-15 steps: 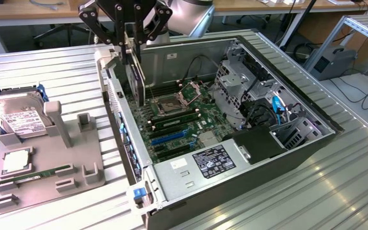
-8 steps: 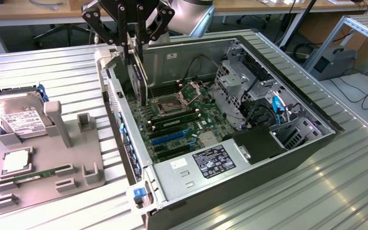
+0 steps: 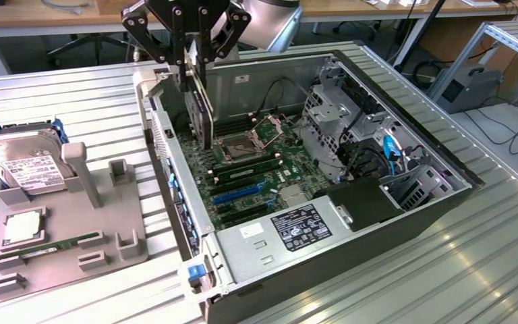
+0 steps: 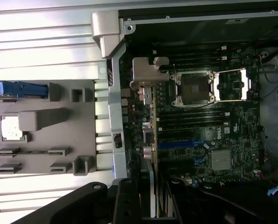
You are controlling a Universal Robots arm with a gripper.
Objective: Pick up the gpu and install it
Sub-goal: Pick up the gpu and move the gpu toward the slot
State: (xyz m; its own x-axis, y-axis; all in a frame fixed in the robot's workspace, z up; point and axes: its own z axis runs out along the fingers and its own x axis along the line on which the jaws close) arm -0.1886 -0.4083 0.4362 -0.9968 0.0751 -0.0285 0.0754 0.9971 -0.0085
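claw pinching gpu | gpu hangs upright below claw | above motherboard inside case

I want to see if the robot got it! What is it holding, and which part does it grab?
The gripper holds the gpu by its top edge. The card hangs upright inside the open computer case.
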